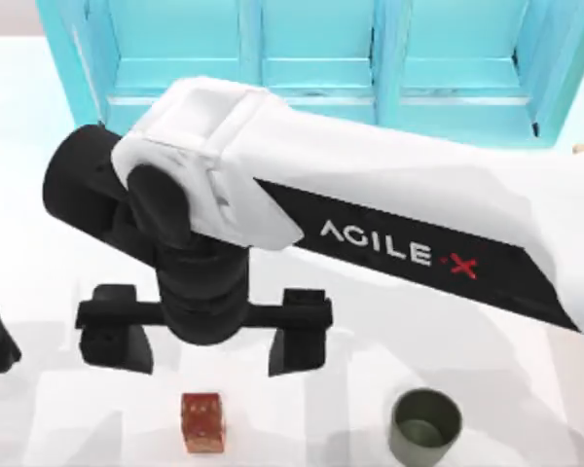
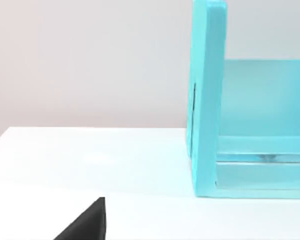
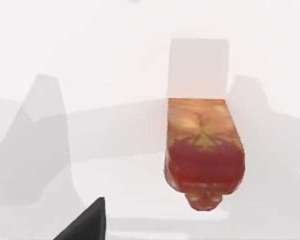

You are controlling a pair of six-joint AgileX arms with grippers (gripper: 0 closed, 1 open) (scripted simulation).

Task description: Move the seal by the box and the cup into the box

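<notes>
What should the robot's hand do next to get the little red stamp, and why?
Probably lower the right gripper straight onto the seal. Its fingers are open and hang above the table, with the seal standing free just in front of them and the cup off to the right.

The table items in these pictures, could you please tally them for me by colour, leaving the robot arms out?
Reddish-brown: 1, the seal
Dark olive-green: 1, the cup
Turquoise: 1, the cabinet
Light wood: 1, the box
Total: 4
</notes>
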